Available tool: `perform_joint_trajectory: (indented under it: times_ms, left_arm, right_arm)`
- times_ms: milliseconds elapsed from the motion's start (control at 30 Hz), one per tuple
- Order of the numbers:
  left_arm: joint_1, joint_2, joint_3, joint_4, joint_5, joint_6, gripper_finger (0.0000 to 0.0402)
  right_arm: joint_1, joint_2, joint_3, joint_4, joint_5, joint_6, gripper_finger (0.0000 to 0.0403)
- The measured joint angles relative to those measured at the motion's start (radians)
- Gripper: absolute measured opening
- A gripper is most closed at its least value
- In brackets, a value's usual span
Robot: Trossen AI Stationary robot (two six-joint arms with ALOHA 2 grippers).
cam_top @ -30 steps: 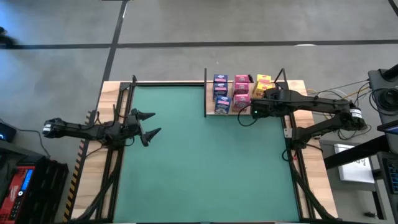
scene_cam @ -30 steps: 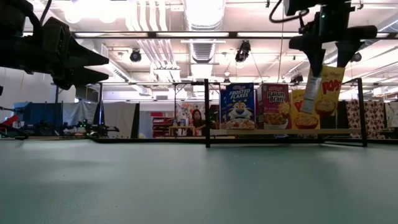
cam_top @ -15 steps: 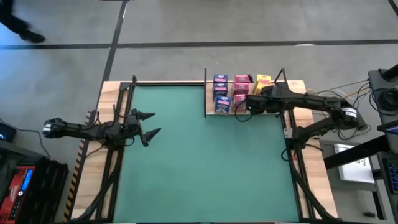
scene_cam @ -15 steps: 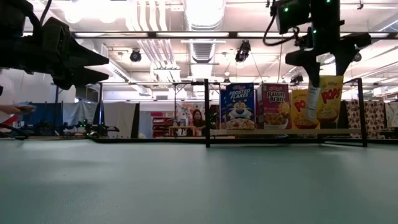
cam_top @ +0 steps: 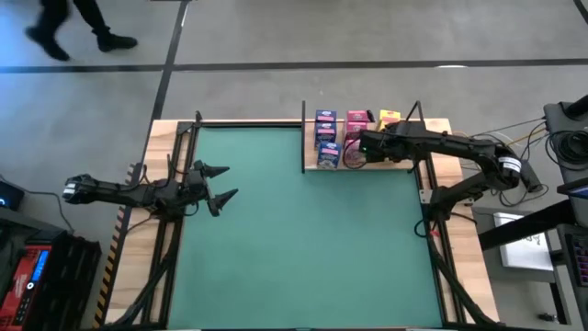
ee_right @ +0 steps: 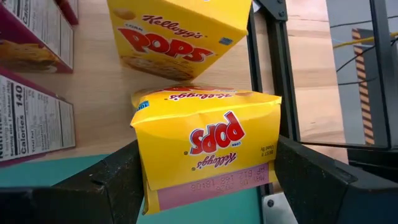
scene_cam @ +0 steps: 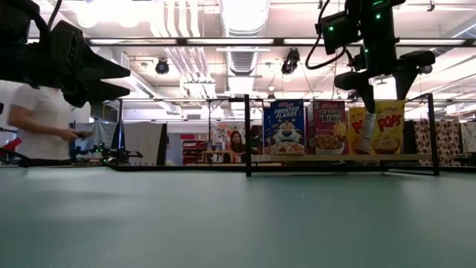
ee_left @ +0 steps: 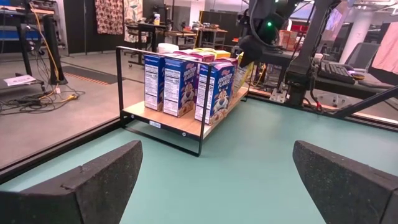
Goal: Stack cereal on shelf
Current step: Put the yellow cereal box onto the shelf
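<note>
While left pincer [cam_top: 220,184] idles spread, right pincer [ee_right: 205,174] pinches yellow box [ee_right: 208,146] beside pink boxes [cam_top: 356,138] on shelf [ee_left: 180,122].

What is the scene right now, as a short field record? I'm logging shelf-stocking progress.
shelf: far right part of the table, holding blue, pink and yellow cereal boxes
right end effector: above the shelf's front, closed on a yellow Corn Pops box
left end effector: open, empty, waiting at the table's left
person: in the room beyond

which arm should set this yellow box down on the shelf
Right: its gripper already holds the yellow box over the shelf. The left gripper is open, far across the table.
</note>
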Motion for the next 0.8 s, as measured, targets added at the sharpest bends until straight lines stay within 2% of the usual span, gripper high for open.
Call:
perform_joint_trajectory:
  times_ms: [800]
  left_arm:
    - [0.0, 0.0, 0.0, 0.0, 0.0, 0.0, 0.0399]
  right_arm:
    - [-0.004, -0.008, 0.0, 0.043, -0.018, -0.059, 0.0298]
